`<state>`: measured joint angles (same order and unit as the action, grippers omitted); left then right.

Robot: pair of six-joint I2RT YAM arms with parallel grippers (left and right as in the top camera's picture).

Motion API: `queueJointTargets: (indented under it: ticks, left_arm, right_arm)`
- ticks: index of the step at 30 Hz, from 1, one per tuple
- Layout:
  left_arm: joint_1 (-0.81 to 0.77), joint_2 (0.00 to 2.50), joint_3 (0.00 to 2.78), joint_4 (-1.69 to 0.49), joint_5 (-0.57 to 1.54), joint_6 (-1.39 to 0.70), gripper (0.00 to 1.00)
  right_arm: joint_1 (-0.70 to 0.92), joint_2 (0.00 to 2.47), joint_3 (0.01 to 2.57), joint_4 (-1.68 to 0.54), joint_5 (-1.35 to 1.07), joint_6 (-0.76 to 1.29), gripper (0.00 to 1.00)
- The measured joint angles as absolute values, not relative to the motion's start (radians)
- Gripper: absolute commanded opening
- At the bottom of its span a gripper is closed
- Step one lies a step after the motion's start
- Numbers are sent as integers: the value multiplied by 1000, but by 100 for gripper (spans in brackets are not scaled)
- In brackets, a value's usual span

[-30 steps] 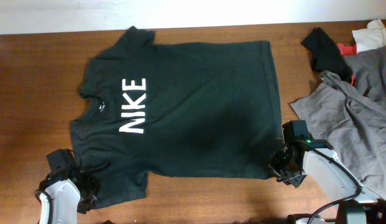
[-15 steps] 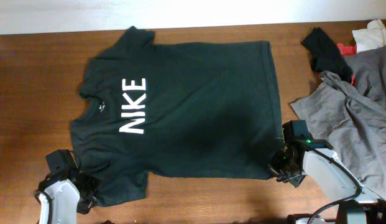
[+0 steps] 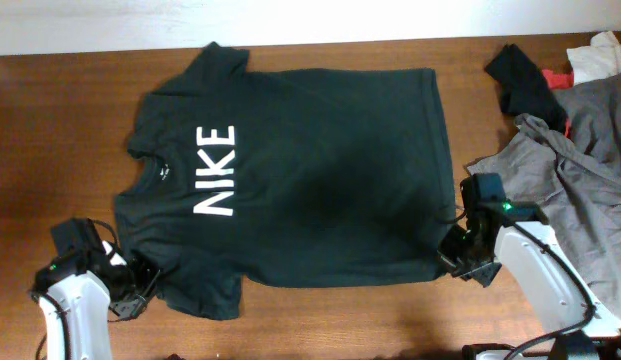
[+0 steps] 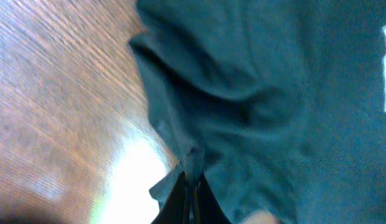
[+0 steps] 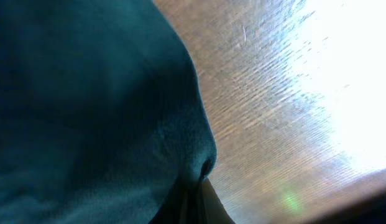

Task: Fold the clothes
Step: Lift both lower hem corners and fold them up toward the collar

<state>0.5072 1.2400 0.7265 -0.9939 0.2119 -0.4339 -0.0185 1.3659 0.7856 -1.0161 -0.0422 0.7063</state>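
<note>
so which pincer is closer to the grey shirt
Right. The right pincer grips the dark shirt at its hem corner, just beside the grey shirt; the left pincer is far across, on the sleeve.

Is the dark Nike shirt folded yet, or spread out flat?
Spread flat, unfolded: the shirt lies open on the table, lettering up. The left gripper and right gripper are shut on its near edge.

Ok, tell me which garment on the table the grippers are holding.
The dark NIKE T-shirt, spread flat: left gripper and right gripper pinch its near edge. The crumpled grey garment and small black cloth lie unheld.
</note>
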Motion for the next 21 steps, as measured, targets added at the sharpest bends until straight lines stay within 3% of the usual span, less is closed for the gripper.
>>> queueJointTargets:
  ticks: [7, 21]
  left_arm:
    - [507, 1240, 825, -1113, 230, -406, 1]
    - [504, 1240, 1026, -1117, 305, -409, 1]
  right_arm:
    - [-19, 1362, 902, -1104, -41, 669, 4]
    - [-19, 1362, 1037, -1111, -47, 646, 4]
